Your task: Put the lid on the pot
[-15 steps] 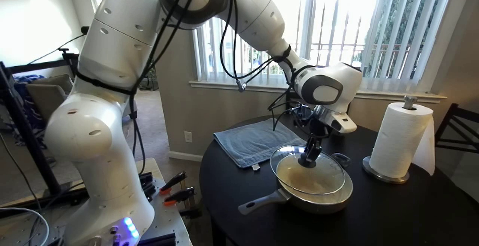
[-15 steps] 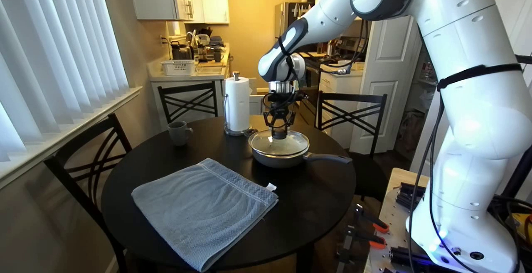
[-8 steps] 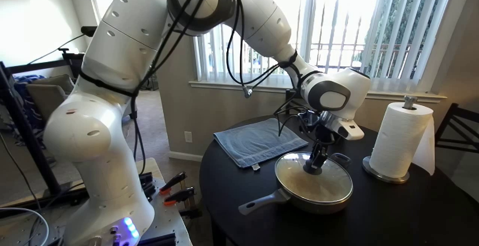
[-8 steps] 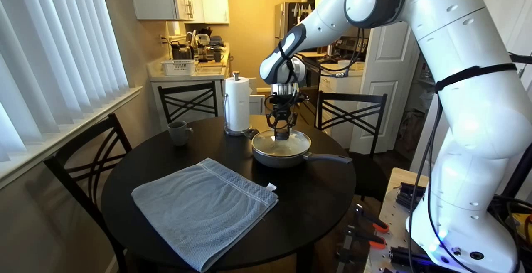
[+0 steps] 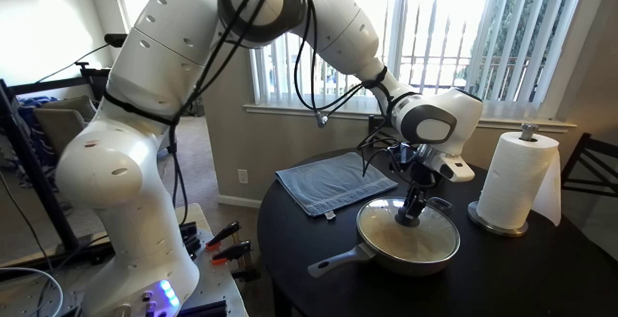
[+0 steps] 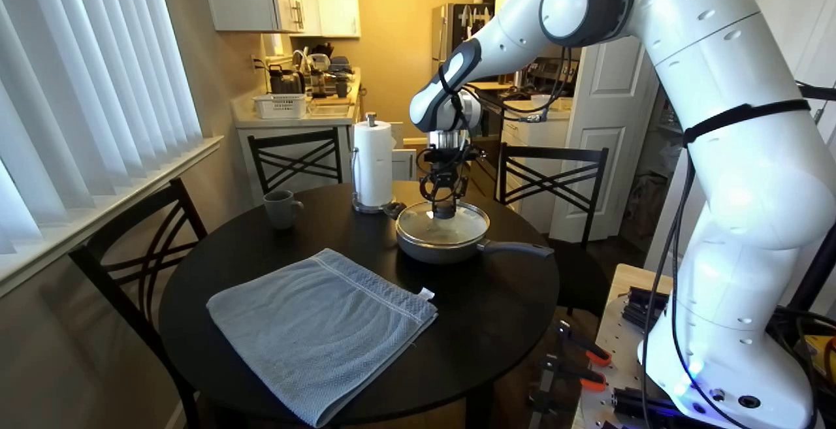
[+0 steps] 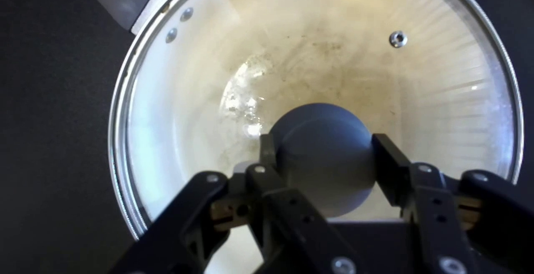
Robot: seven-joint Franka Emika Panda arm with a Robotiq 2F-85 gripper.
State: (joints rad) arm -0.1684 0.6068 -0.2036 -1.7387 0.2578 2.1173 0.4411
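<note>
The see-through lid point(image 5: 393, 242) with its metal rim lies over the pot, and it covers the pot's opening in both exterior views point(image 6: 421, 228). The pot point(image 5: 410, 268) is a shallow pan whose long grey handle point(image 5: 340, 260) points toward the robot base. My gripper point(image 5: 409, 213) is above the lid, with its fingers on both sides of the dark centre knob point(image 7: 323, 140), shut on it. In the wrist view, the lid point(image 7: 333, 57) and pot rims nearly coincide, with a thin double edge at left. I cannot tell whether the lid is fully seated all round.
A folded blue-grey cloth point(image 6: 320, 331) lies beside the pan on the dark round table point(image 6: 496, 344). A paper towel roll point(image 5: 519, 182) on a metal stand and a grey mug point(image 6: 281, 209) also stand there. A dark loop point(image 5: 440, 205) sticks out behind the pan.
The gripper has carried the lid a little sideways, from slightly offset over the pan to more fully over its opening. In the last half second it shifted only slightly. The pan has not moved.
</note>
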